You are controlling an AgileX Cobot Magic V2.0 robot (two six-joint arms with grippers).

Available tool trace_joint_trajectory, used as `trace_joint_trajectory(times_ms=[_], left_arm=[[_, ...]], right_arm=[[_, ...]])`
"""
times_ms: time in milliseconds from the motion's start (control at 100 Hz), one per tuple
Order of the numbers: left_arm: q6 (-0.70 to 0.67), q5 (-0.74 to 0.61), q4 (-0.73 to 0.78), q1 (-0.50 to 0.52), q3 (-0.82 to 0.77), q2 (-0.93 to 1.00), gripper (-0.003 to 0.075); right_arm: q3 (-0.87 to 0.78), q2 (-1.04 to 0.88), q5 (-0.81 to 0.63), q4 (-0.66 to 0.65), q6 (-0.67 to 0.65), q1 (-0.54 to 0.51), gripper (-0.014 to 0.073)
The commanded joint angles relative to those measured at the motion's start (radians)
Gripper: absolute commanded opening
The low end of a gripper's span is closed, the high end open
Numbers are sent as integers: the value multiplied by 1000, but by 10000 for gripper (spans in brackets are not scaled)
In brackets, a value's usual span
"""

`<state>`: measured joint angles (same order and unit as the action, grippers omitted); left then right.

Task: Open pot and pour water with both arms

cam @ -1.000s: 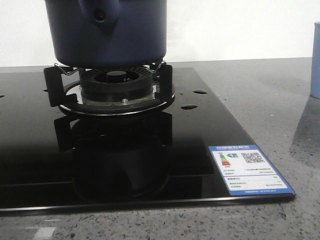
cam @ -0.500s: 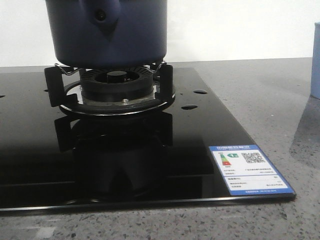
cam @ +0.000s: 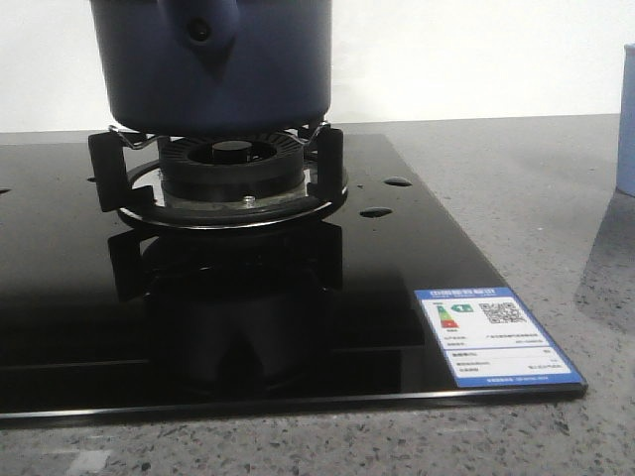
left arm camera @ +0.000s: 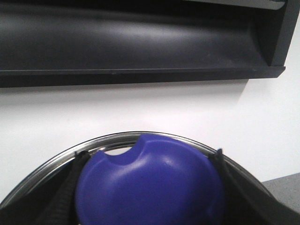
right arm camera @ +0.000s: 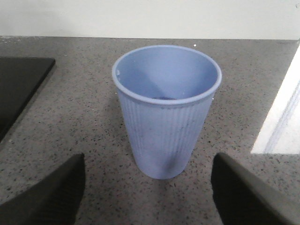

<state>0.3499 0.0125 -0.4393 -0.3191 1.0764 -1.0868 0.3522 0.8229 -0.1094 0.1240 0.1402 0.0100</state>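
Only wrist-side: lid knob [left arm camera: 150,185], whole cup [right arm camera: 166,110].

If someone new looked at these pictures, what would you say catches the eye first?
First the dark navy pot, sitting on the burner stand of the glossy black hob on the grey counter. Next, the ribbed pale blue cup standing upright on the counter right of the hob, ahead of the right claw's open fingers.
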Motion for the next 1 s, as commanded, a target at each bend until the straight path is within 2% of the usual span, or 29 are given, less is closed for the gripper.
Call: trace_joint_trajectory(times_ms=[0, 100, 210, 320, 550, 890, 940, 990], left_arm=[[0, -87, 2, 2, 38, 29, 386], [0, -77, 2, 2, 38, 29, 386], [0, -75, 2, 2, 38, 29, 386], [0, -75, 2, 2, 38, 29, 386], [0, -75, 2, 2, 38, 29, 386], [0, -75, 2, 2, 38, 29, 386], [0, -75, 2, 2, 38, 29, 386], [0, -75, 2, 2, 38, 29, 386]], right_arm=[[26, 63, -163, -11, 6, -6, 507], [26, 139, -256, -11, 6, -6, 517], [26, 228, -340, -11, 6, -6, 587], [26, 297, -398, -11, 6, -6, 610], [62, 436, -544, -3, 6, -6, 609], [169, 586, -574, 10, 6, -6, 607], [173, 589, -583, 15, 6, -6, 587], [173, 591, -587, 25, 6, -6, 528]])
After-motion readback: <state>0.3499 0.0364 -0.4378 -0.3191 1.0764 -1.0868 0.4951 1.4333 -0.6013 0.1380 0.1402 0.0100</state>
